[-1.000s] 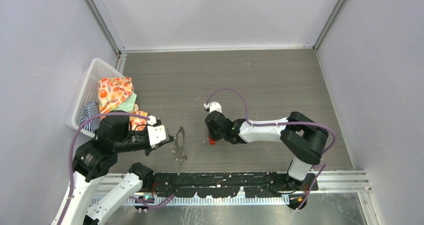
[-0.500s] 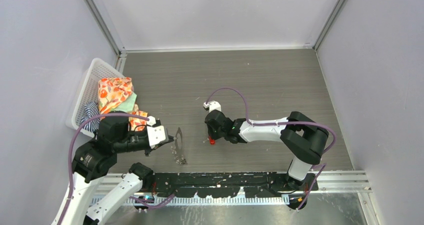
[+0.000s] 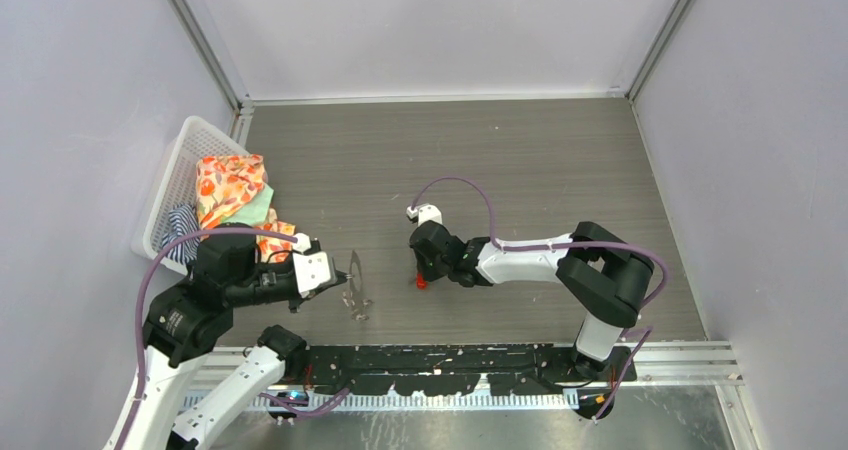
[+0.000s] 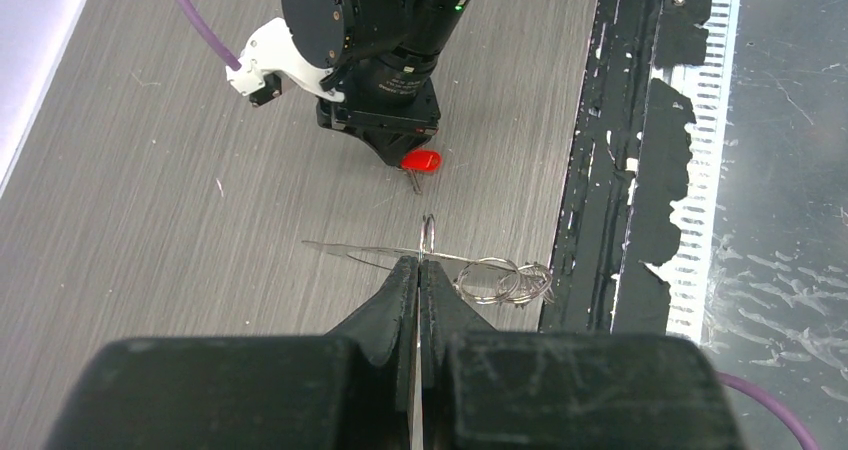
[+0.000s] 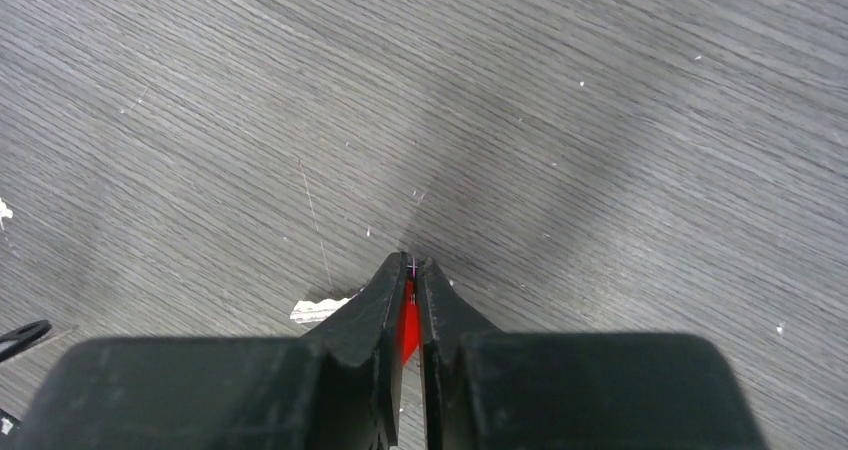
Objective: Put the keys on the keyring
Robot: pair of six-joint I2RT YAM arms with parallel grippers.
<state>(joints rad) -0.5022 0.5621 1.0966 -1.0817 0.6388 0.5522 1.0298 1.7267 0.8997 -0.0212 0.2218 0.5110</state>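
The right gripper (image 5: 412, 266) is pinched shut on the red-headed key (image 5: 406, 320), held low over the worktop (image 3: 520, 160). The left gripper (image 4: 418, 267) is closed on the thin wire of the keyring (image 4: 500, 278), which is presented edge-on, with a cluster of small rings at its near side. Key and keyring are separated by a clear gap. The grey wood-grain worktop is enclosed by pale walls, and a white basket (image 3: 178, 175) of cloths (image 3: 228, 185) is seen by the left wall.
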